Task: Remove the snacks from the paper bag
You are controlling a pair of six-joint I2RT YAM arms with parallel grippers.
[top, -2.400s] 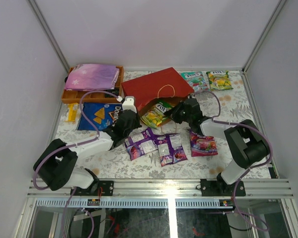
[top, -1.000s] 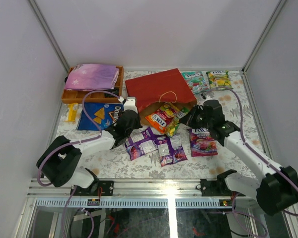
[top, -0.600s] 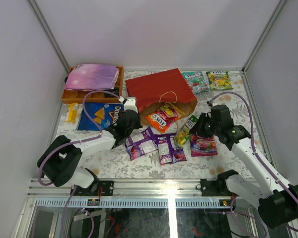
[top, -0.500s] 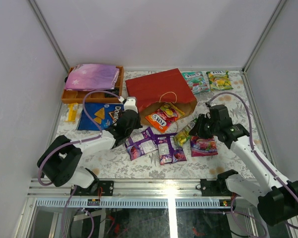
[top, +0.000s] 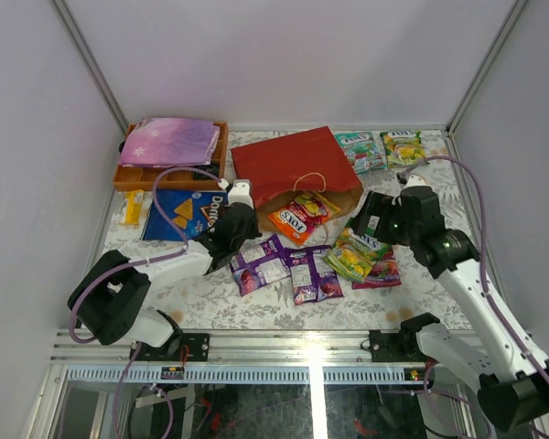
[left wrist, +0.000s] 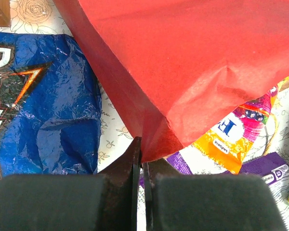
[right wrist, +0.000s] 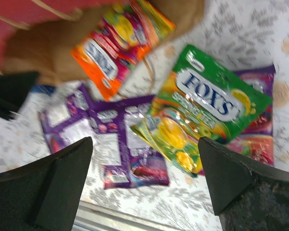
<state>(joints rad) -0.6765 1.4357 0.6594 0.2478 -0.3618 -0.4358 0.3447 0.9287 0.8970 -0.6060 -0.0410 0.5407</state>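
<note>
The red paper bag (top: 288, 165) lies on its side with its brown mouth facing the near edge. My left gripper (top: 241, 222) is shut on the bag's lower left corner (left wrist: 149, 139). An orange packet (top: 297, 215) pokes out of the mouth. A green packet (top: 357, 256) lies loose, partly on a pink-red packet (top: 384, 272). My right gripper (top: 377, 219) hangs open above them, its fingers (right wrist: 62, 168) wide apart and empty. Two purple packets (top: 261, 261) lie in front of the bag. The blue Doritos bag (top: 178, 215) lies to the left.
An orange tray (top: 128, 178) at the back left carries a pink-purple starry pouch (top: 169, 142). Two more green packets (top: 359, 149) lie at the back right. A small yellow item (top: 133, 206) sits by the left wall.
My right gripper drew the green packet out of the bag toward the right, then opened and dropped it onto the pink-red packet. The left gripper held still.
</note>
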